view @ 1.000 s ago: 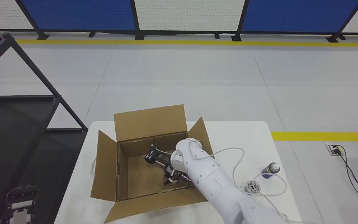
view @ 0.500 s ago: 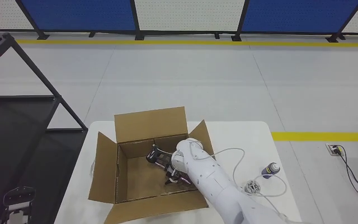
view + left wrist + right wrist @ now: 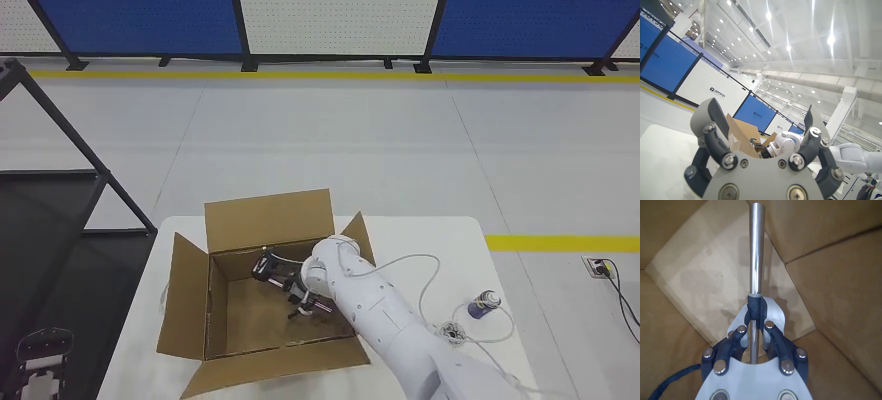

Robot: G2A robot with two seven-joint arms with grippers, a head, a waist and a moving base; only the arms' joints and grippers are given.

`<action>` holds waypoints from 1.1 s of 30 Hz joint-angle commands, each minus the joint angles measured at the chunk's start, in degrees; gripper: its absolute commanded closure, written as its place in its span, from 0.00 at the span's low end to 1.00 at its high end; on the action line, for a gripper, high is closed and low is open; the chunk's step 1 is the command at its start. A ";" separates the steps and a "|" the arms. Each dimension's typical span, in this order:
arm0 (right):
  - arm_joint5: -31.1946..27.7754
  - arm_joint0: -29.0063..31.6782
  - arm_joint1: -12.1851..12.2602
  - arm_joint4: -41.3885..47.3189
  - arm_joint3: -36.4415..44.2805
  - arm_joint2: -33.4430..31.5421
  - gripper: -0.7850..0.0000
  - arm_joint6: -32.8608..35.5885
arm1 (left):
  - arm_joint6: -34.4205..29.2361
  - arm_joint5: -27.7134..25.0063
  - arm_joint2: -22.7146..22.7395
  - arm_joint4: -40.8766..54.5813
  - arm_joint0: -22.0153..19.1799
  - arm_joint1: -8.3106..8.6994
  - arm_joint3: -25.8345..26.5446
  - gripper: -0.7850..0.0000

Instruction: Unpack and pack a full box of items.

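An open cardboard box stands on the white table. My right arm goes down into it, and the right gripper is low inside, around the middle from left to right. In the right wrist view the right gripper is shut on a shiny metal rod, which points toward a corner of the bare box floor. My left gripper is open, holds nothing and is tilted up toward the ceiling. Beyond it are the box and the other arm.
A spray can stands on the table to the right of the box, with a small cabled part near it. A black rack is left of the table. Crumpled clear plastic lies beside the box.
My right wrist has shifted slightly toward the back of the box, and the gripper has just shut on the rod. The box has nudged a little.
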State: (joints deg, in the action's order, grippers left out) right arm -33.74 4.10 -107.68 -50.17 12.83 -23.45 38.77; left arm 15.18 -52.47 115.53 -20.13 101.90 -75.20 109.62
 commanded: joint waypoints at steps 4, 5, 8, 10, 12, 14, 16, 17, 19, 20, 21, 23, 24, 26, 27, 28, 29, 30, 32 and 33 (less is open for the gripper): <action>-0.44 -0.51 1.38 -1.58 1.94 -0.42 1.00 -2.29 | -2.08 -0.05 -0.69 0.19 -1.15 0.08 0.05 0.00; 0.41 -0.55 1.65 -1.89 2.63 -0.53 1.00 -2.08 | -2.47 -0.11 -0.80 0.30 -1.36 0.10 0.11 0.00; 2.96 -0.36 2.56 -2.68 6.18 -1.03 1.00 -1.11 | -3.57 -0.27 -0.97 0.92 -1.78 0.17 0.16 0.00; 4.65 -0.01 3.43 -3.27 9.34 -1.54 1.00 0.09 | -4.20 -0.35 -0.95 1.27 -2.04 0.22 0.10 0.00; 6.68 0.55 4.55 -4.11 13.45 -2.20 1.00 1.95 | -4.77 -0.43 -0.94 1.78 -2.31 0.27 -0.04 0.00; 8.18 1.62 6.05 -4.88 18.63 -3.23 1.00 4.41 | -5.28 -0.44 -0.78 2.22 -2.60 0.33 -0.25 0.00; 9.56 3.15 8.02 -5.89 24.72 -4.82 1.00 7.60 | -5.72 -0.53 -0.66 2.80 -2.89 0.38 -0.54 0.00; 10.54 4.17 9.13 -6.58 28.30 -5.83 1.00 9.56 | -5.93 -0.52 -0.56 3.03 -3.04 0.41 -0.68 0.00; 12.63 6.98 11.61 -8.50 36.86 -8.29 1.00 13.93 | -6.33 -0.58 -0.42 3.64 -3.32 0.46 -0.97 0.00; 13.36 8.87 12.97 -9.72 41.79 -9.82 1.00 16.07 | -6.53 -0.60 -0.32 3.87 -3.44 0.49 -1.12 0.00; 14.15 11.08 14.38 -11.12 46.96 -11.61 1.00 18.34 | -6.67 -0.66 -0.23 4.13 -3.58 0.51 -1.25 0.00; 15.32 16.36 17.15 -14.29 58.08 -15.68 1.00 22.80 | -6.97 -0.65 -0.09 4.64 -3.82 0.55 -1.58 0.00; 15.53 19.35 18.44 -15.91 63.73 -17.88 1.00 24.77 | -7.08 -0.66 0.00 4.93 -3.95 0.57 -1.69 0.00; 14.87 25.40 20.61 -18.53 74.25 -22.08 1.00 27.53 | -7.37 -0.71 0.13 5.48 -4.13 0.60 -1.89 0.00; 14.29 28.18 21.47 -19.31 78.46 -24.07 1.00 28.39 | -7.52 -0.70 0.22 5.72 -4.20 0.62 -2.00 0.00; 13.86 30.53 22.15 -20.18 81.82 -25.74 1.00 29.22 | -7.65 -0.77 0.28 5.93 -4.27 0.63 -2.04 0.00; 13.05 32.36 22.65 -20.58 84.34 -26.87 1.00 29.80 | -7.80 -0.83 0.33 6.09 -4.33 0.64 -2.12 0.00; 12.55 33.63 23.00 -20.66 85.89 -27.81 1.00 30.19 | -7.89 -0.90 0.33 6.34 -4.38 0.65 -2.19 0.00; 12.39 34.65 23.27 -20.34 86.67 -28.70 1.00 30.66 | -8.05 -1.07 0.37 6.77 -4.49 0.66 -2.28 0.00; 12.18 34.57 23.27 -20.16 86.46 -28.68 1.00 30.73 | -8.08 -1.09 0.43 6.95 -4.54 0.66 -2.35 0.00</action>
State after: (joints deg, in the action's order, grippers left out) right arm -21.43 38.80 -84.39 -70.57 99.61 -52.18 69.44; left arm 7.14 -53.51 115.91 -13.35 97.41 -74.55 107.33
